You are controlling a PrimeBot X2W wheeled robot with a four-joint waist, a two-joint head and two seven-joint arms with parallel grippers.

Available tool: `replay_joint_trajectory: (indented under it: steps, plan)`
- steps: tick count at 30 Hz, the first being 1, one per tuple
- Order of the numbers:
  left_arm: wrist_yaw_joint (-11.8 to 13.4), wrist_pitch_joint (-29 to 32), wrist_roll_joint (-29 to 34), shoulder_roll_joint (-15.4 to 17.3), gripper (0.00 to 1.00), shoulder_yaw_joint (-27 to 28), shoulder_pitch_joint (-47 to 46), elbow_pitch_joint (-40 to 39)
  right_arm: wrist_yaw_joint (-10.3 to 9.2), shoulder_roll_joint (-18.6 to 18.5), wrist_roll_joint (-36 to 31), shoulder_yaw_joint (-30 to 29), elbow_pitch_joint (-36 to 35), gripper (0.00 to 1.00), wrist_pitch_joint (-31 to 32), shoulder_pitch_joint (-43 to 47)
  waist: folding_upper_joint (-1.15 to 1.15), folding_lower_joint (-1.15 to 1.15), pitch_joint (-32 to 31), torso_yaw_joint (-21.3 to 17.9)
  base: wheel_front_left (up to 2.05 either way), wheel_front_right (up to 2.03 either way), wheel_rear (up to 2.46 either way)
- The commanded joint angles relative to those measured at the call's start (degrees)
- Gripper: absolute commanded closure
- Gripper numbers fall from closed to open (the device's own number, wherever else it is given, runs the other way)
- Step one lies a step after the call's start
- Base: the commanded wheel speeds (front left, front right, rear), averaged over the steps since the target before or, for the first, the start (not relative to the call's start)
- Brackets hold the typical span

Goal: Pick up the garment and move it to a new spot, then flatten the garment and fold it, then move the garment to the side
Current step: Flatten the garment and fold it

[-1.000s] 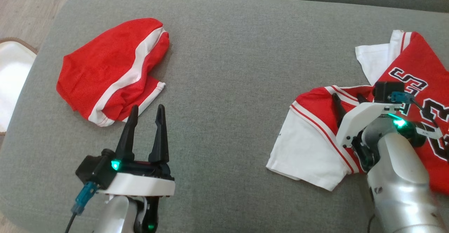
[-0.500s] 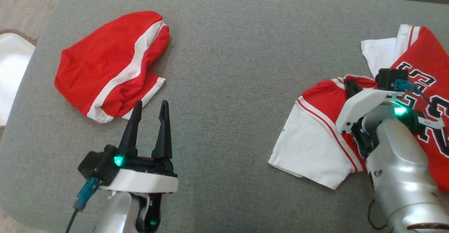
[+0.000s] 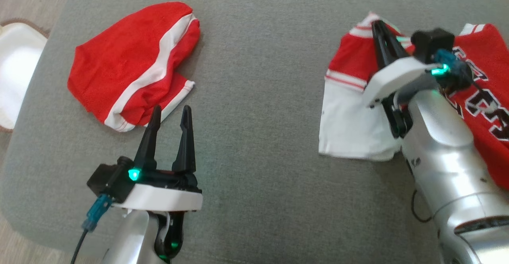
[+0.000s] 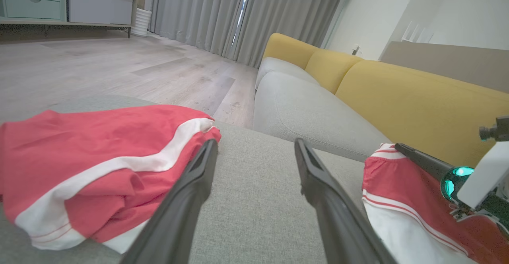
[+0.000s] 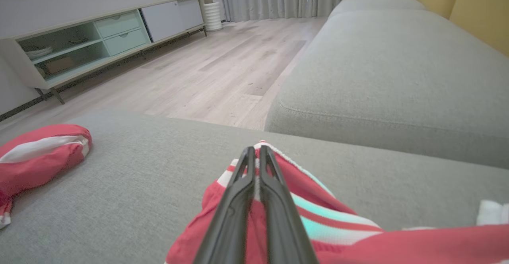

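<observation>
Red jersey edge clamped in right gripper, grey cushion stretching leftward

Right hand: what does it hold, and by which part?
The right hand pinches the jersey by the red, striped fold at its shoulder.

Domestic living room. A sofa with yellow backs and grey seat cushions stands on pale wood-plank flooring; floor-length grey curtains and a low sideboard with drawers line the walls.
</observation>
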Motion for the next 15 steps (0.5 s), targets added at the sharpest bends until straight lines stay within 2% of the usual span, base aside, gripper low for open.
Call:
replay_joint_trajectory:
  steps: [1, 9, 10, 11, 15]
  plan:
    - [-0.04, -0.54, -0.32, 0.25, 0.0, 1.25, -2.22, -1.7, 0.4, 1.01, 0.25, 2.18, -1.85, 1.0, -1.04, -2.73, 0.0, 0.0, 0.25, 0.52, 0.0, 0.0, 0.0]
    - [0.0, -0.54, -0.74, 0.25, 0.0, 0.99, -2.36, -1.6, 0.4, 1.01, 1.51, 7.71, -0.14, 1.0, -1.74, -6.21, 0.0, 0.0, 0.65, 1.83, 0.0, 0.0, 0.0]
    - [0.04, -0.54, -0.76, 0.25, 0.0, 0.99, -2.36, -1.57, 0.4, 1.01, 1.62, 8.55, 0.75, 0.84, -1.73, -6.36, 0.0, 0.0, 0.64, 1.9, 0.0, 0.0, 0.0]
    - [0.09, -0.54, -0.78, 0.25, 0.0, 0.99, -2.36, -1.55, 0.4, 1.01, 1.73, 9.21, 1.95, 0.0, -1.35, -6.41, 0.0, 0.0, 0.59, 1.94, 0.0, 0.0, 0.0]
    - [0.34, -0.54, -0.74, 0.25, 0.0, 1.35, -2.17, -1.5, 0.4, 1.01, 2.04, 12.43, 4.86, 0.0, -0.12, -6.11, 0.0, 0.0, 0.02, 1.45, 0.0, 0.0, 0.0]
